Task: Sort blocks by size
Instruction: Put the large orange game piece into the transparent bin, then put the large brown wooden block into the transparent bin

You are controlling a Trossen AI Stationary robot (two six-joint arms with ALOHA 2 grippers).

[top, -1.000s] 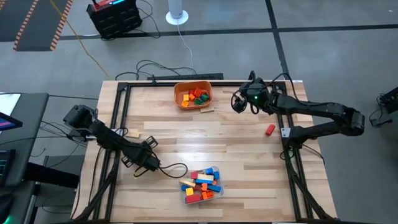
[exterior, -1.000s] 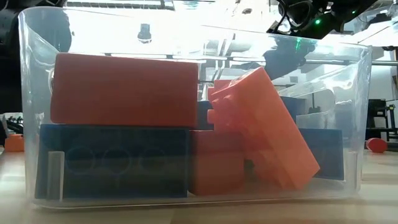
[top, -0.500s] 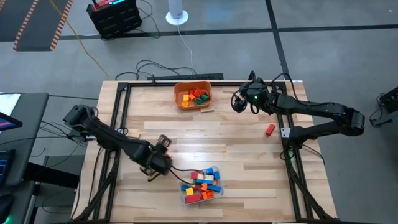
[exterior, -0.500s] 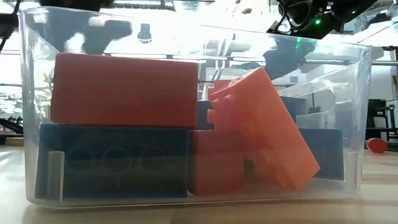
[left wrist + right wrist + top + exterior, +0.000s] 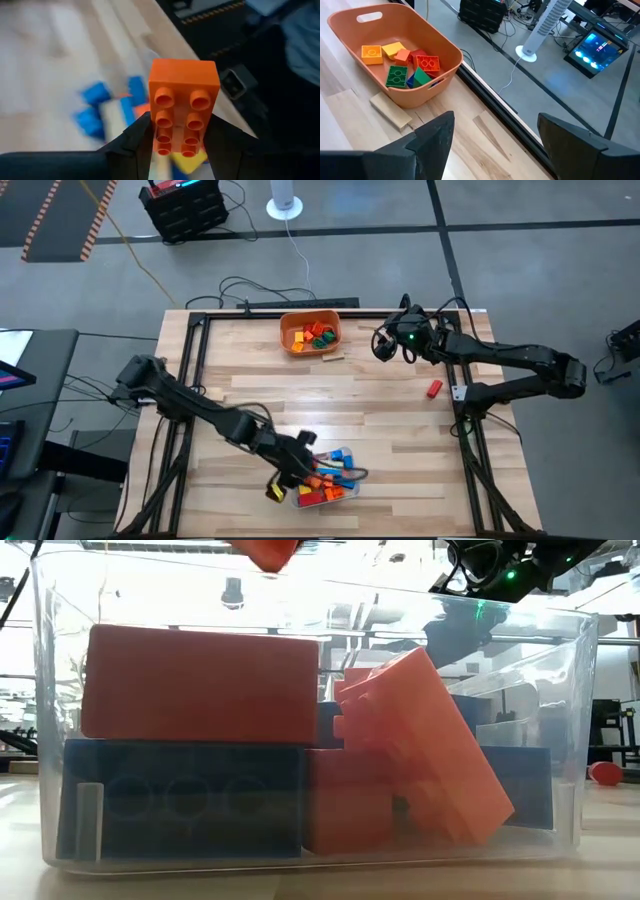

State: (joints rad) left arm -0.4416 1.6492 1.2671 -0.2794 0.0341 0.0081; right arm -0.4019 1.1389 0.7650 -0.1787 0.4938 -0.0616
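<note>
Gripping a long orange studded plastic brick (image 5: 183,105), the left gripper (image 5: 177,137) hangs over the clear plastic tub (image 5: 343,452) of blocks (image 5: 200,685); background blurred, no legible writing. Right gripper (image 5: 495,132) waits wide open near the orange bowl (image 5: 447,47).

An orange bowl (image 5: 311,332) sits at the far side of the wooden table (image 5: 390,415), and a small flat piece of wood (image 5: 331,358) lies just beside it. A clear plastic tub (image 5: 345,492) sits at the near side of the table. On the gray floor past the table stand a white fan (image 5: 284,200) and a black box (image 5: 184,207), with black cables (image 5: 255,285) lying near the table's far edge.
</note>
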